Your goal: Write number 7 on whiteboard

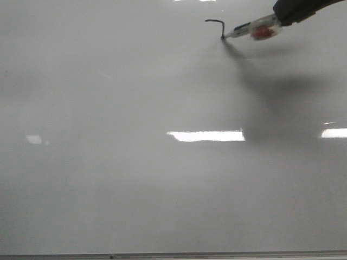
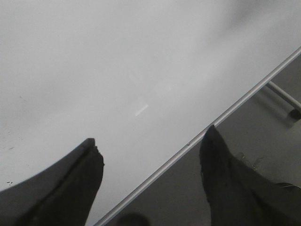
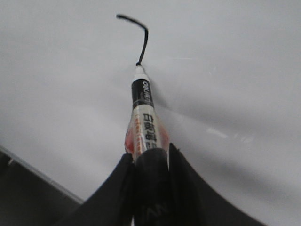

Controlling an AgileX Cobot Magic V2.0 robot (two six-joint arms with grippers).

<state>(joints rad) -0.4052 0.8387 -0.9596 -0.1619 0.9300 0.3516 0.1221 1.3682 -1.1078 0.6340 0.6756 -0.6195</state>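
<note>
The glossy whiteboard [image 1: 135, 179] fills the front view. Near the top of that view, just right of centre, a thin black stroke of the number 7 [image 1: 216, 23] shows: a short top bar, a rounded corner and a short piece of downstroke [image 3: 141, 35]. My right gripper [image 3: 149, 155] is shut on a marker [image 3: 143, 117], a clear-wrapped white pen with a black band, whose tip touches the lower end of the stroke. In the front view the marker [image 1: 255, 30] comes in from the top right corner. My left gripper [image 2: 150, 143] is open and empty, astride the board's metal edge strip [image 2: 197, 139].
Bright rectangular light reflections [image 1: 206, 136] lie across the board's middle and right. The board's near metal edge [image 1: 173, 255] runs along the bottom of the front view. Beyond the edge in the left wrist view is dark floor with a stand leg [image 2: 284, 96].
</note>
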